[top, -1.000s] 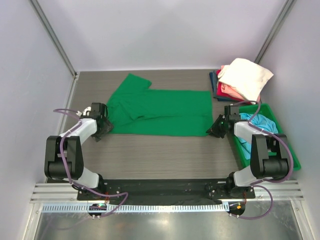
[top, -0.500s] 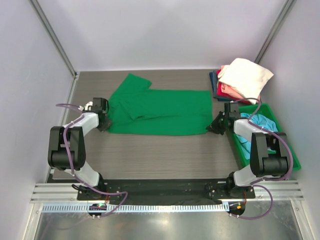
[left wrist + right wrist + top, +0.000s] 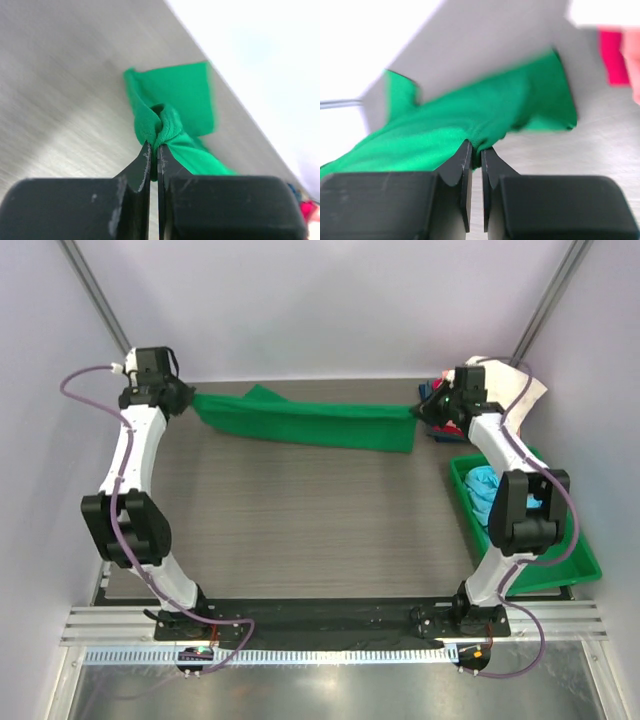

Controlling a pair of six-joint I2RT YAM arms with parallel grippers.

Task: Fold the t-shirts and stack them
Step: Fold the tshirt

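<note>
**Green shirt stretched between both arms at the far edge**

From above: the green shirt [image 3: 300, 420] hangs in a long band across the back of the table [image 3: 300, 530]. The left gripper [image 3: 187, 400] pinches its left end and the right gripper [image 3: 422, 412] pinches its right end. A cream shirt [image 3: 528, 388] lies in the far right corner. A blue shirt [image 3: 483, 483] sits in the bin [image 3: 585, 565].

Left wrist: the left gripper [image 3: 154, 150] is clamped tight on a bunched fold of the green shirt [image 3: 175, 95], with a flap hanging in the air beyond.

Right wrist: the right gripper [image 3: 476, 152] is nipped on the hem of the green shirt [image 3: 470, 120]. A pink-red shirt [image 3: 612, 55] shows, blurred, at the upper right.
</note>
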